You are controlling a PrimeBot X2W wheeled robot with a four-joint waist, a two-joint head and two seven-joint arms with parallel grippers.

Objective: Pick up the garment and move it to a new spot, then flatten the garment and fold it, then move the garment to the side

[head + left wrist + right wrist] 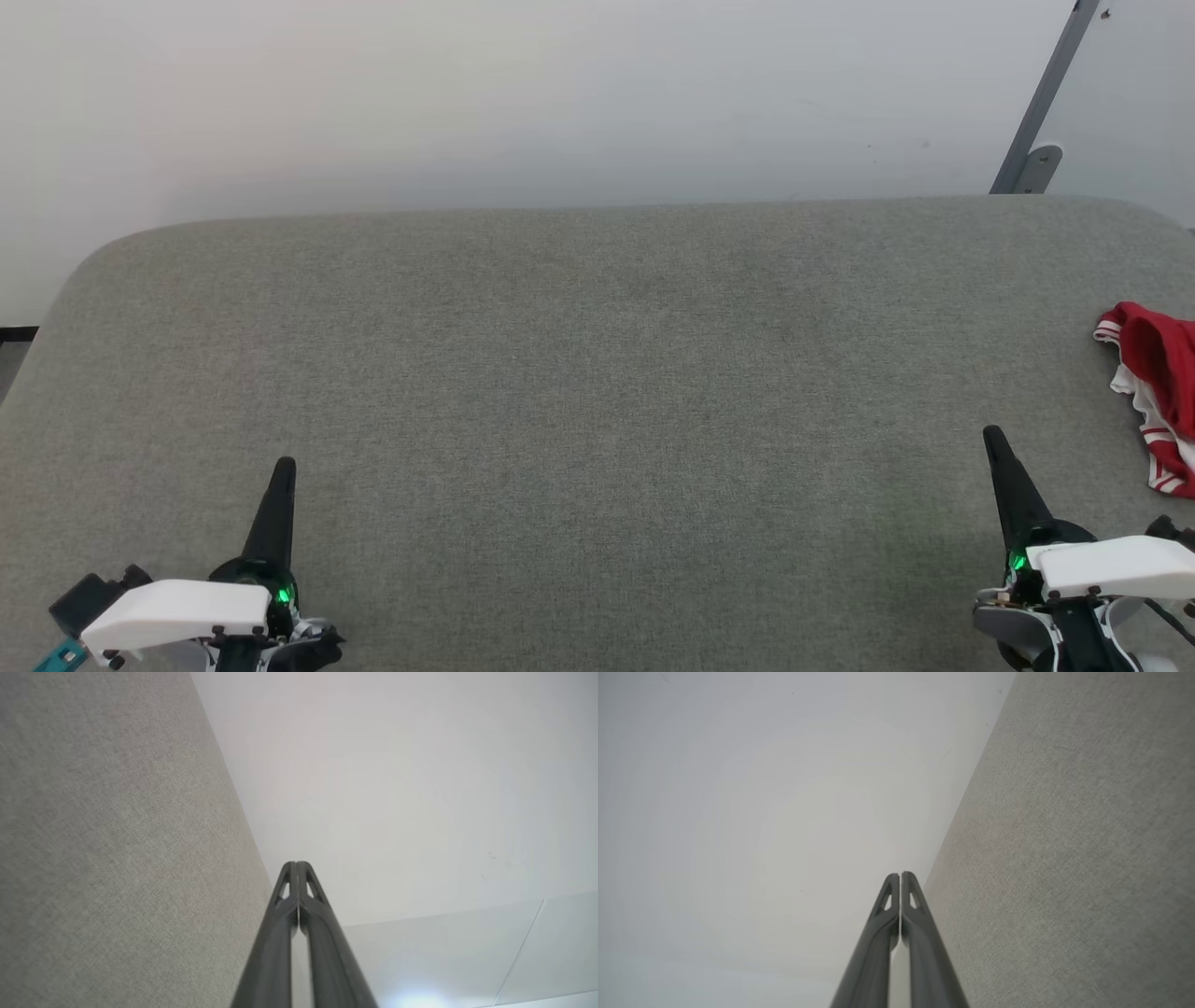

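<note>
Left claw [285,464] and right claw [991,434] closed, empty, over grey surface [597,373]; crumpled garment [1158,392] near right claw, metal post [1046,93] beyond.

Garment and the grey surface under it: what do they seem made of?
The garment: soft matte cloth, perhaps knit; it lies in limp folds. The surface: matte grey woven fabric, by its fine flecked weave.

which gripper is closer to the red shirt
Right. The right gripper is a short way left of the red shirt at the right edge of the grey surface; the left gripper is far across on the other side.
</note>
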